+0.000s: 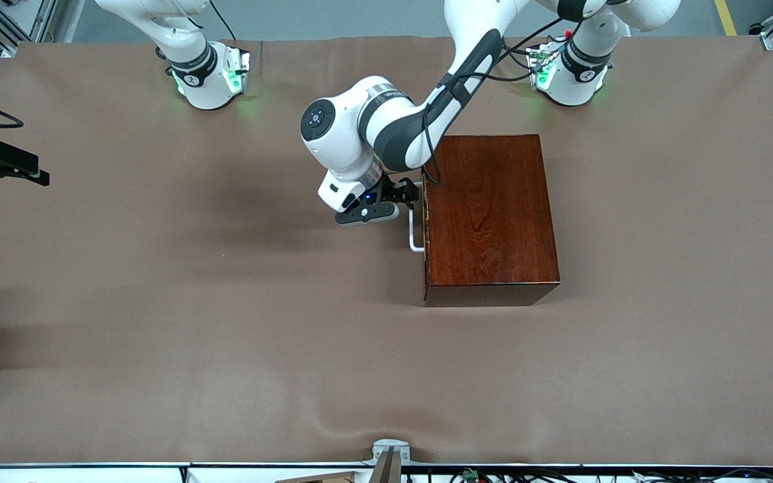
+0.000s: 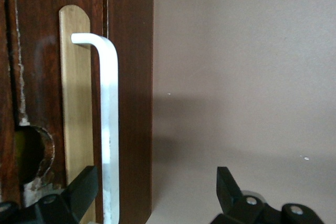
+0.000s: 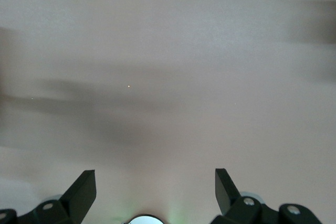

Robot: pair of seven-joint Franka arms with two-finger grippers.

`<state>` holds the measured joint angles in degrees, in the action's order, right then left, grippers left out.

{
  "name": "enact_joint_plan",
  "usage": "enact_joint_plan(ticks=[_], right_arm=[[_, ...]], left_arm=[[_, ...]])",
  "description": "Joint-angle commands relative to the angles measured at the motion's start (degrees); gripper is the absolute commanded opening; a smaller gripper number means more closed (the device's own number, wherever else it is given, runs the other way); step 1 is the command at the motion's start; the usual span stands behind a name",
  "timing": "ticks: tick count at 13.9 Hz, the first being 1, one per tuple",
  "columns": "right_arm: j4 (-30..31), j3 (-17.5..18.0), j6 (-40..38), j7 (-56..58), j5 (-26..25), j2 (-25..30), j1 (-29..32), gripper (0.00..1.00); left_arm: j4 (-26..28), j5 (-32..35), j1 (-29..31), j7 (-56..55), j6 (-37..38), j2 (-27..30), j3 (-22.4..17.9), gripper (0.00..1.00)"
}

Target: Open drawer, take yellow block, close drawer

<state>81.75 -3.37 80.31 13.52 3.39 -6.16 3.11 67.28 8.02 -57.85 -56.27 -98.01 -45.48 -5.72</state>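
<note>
Starting out, we hold our left hand (image 1: 412, 194) spread around the white handle (image 2: 109, 129) of the closed drawer (image 1: 425, 235), yellow block unseen, while our right hand (image 3: 155, 190) waits spread above bare counter (image 3: 168, 66).

White handle (image 2: 109, 129) on dark drawer (image 2: 47, 66) front, standing between spread fingers (image 2: 79, 192) of left gripper (image 2: 152, 195), brown table (image 2: 241, 77) alongside.
</note>
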Motion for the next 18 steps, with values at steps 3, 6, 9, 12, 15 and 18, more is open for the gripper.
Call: enact_joint_plan(ticks=[3, 6, 9, 12, 15, 18], right_arm=[[-0.5, 0.6, -0.9, 0.5, 0.1, -0.5, 1.7, 1.00], [-0.5, 0.7, -0.9, 0.4, 0.1, -0.5, 1.1, 1.00], [-0.6, 0.8, -0.9, 0.4, 0.0, -0.5, 0.8, 1.00], [-0.5, 0.9, -0.9, 0.4, -0.1, -0.5, 1.1, 1.00], [-0.5, 0.9, -0.9, 0.5, -0.1, -0.5, 1.1, 1.00], [-0.5, 0.9, -0.8, 0.5, -0.3, -0.5, 1.0, 1.00]], left_arm=[[-1.3, 1.2, -0.1, 0.5, 1.5, -1.2, -0.3, 1.00], [-1.3, 1.6, -0.1, 0.5, 1.4, -2.2, -0.3, 1.00], [-1.4, 1.6, -0.1, 0.6, 0.7, -2.4, -0.3, 1.00], [-1.5, 1.3, -0.1, 0.3, -1.6, -2.5, -0.3, 1.00], [-1.8, 1.1, -0.4, -0.2, -2.8, -3.2, -0.2, 1.00], [-2.3, 0.9, -0.5, -1.4, -3.5, -3.1, 0.6, 1.00]])
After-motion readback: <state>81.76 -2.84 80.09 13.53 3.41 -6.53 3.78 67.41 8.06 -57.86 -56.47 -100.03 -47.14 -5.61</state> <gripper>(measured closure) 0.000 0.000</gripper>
